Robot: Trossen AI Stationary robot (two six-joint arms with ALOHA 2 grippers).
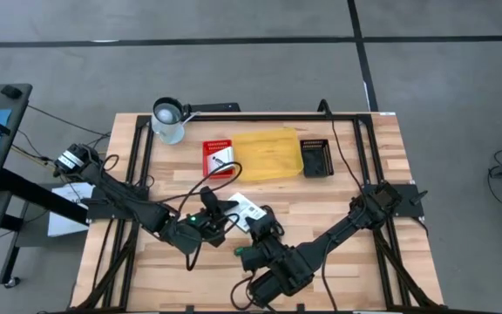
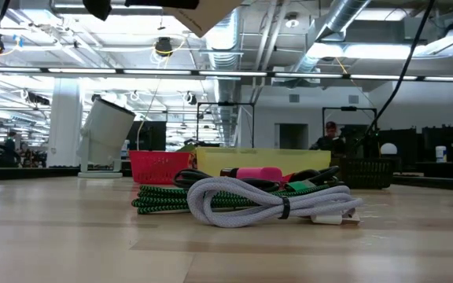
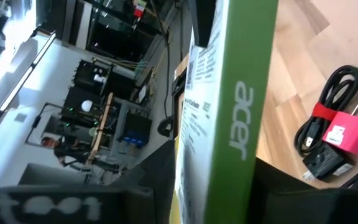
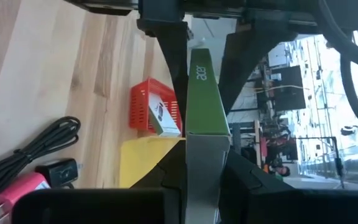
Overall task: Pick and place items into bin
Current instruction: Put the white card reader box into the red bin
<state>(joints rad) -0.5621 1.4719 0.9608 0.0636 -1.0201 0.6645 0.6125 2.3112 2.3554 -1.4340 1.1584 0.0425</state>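
Both grippers meet over the table's front centre, on the near side of the yellow bin (image 1: 267, 155). A flat white-and-green box (image 1: 247, 208) marked "acer" (image 3: 229, 118) is held edge-on between them. The left gripper (image 1: 209, 221) is closing on one end (image 3: 216, 186), the right gripper (image 1: 258, 234) pinches the other end (image 4: 202, 180). Cable pile on the wood below: grey braided cord (image 2: 270, 206), green-black cord (image 2: 160, 198), black cord with pink plug (image 3: 344, 134). Red basket (image 1: 217, 156) touches the yellow bin's left side; black tray (image 1: 316, 157) sits just right of it; white cup (image 1: 169, 120) up-left

Wooden table (image 1: 356, 262): red basket (image 1: 217, 157), yellow bin (image 1: 267, 154), black tray (image 1: 316, 158), coiled cords (image 2: 266, 200).
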